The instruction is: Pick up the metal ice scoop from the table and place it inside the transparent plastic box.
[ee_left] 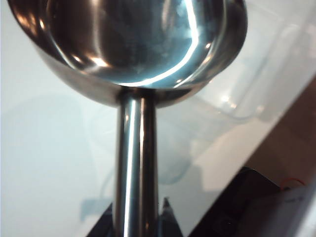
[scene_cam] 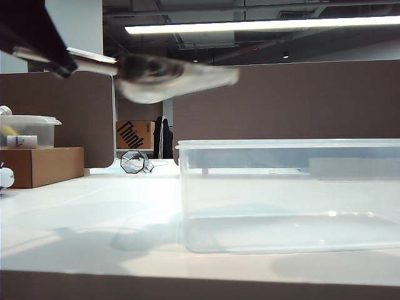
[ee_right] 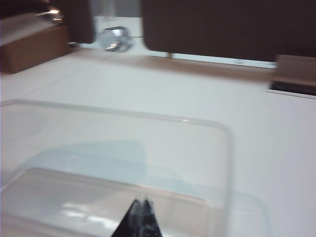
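Left gripper point(ee_left: 136, 224) is pinching the scoop point(scene_cam: 169, 76) by its handle, holding it level in the air, well above the table point(scene_cam: 94, 212), left of the box point(scene_cam: 287, 194); the box is sitting empty toward the table's right front; right gripper point(ee_right: 140, 217) is hanging over the box, fingertips pressed together.

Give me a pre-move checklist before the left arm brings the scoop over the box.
1. Left gripper shut on the metal ice scoop handle: ok.
2. Scoop lifted off the table: ok.
3. Scoop above the transparent plastic box: not ok, it hangs left of the rim.
4. Box lidless and empty: ok.
5. Right gripper shut, above the box's near edge; clear of the drop path: cannot tell.
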Robot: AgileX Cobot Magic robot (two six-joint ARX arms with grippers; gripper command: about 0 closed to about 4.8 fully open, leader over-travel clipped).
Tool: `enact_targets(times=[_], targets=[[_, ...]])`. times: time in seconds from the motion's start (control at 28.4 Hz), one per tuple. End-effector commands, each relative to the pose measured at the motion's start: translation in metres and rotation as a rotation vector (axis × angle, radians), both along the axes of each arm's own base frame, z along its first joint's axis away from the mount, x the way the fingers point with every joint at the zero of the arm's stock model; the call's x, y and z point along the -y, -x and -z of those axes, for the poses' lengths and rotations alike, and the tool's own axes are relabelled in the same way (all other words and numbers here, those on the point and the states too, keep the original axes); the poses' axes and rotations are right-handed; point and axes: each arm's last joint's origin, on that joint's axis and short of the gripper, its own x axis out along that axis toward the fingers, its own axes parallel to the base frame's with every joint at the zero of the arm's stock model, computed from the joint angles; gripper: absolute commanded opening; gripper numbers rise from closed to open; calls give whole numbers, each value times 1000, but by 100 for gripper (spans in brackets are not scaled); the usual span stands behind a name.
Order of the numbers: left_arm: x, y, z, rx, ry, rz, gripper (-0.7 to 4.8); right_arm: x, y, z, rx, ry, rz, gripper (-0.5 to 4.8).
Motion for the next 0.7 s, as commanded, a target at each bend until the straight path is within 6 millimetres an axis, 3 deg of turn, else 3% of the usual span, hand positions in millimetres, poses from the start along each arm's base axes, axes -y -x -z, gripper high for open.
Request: enact_targets(times=[0.04, 0.35, 0.7], targets=[[18, 3, -1, 37, 19, 140, -6, 9, -2, -3, 29, -4, 93, -1], [61, -4, 3, 139, 37, 263, -6, 27, -3, -4, 48, -5, 282, -1], [102, -47, -6, 142, -94, 383, -6, 35, -3, -4, 48, -3, 362, -1]])
